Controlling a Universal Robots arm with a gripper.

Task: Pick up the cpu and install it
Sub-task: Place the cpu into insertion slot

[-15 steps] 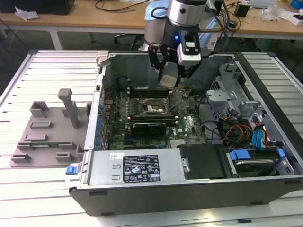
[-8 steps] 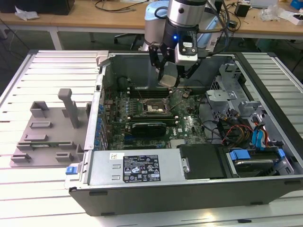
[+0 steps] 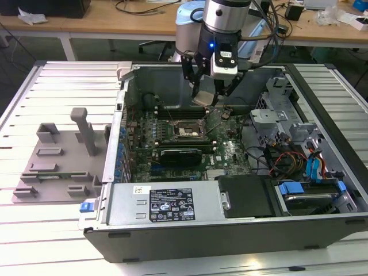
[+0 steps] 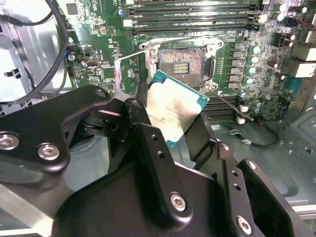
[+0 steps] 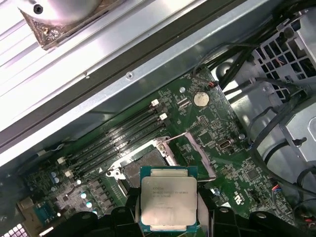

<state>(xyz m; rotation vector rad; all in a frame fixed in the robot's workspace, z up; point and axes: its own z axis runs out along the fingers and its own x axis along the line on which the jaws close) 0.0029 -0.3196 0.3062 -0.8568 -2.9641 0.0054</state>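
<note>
Now the claw [image 3: 208, 96] grips the cpu [image 4: 175, 108], turned crooked to the open socket [image 4: 182, 63], so it could sit wrong and break.

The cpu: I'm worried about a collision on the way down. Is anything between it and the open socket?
Nothing visible does. The gripper holds the cpu in the air above the motherboard, and in the second wrist view the socket beyond it lies uncovered, with no cable or part across it.
</note>
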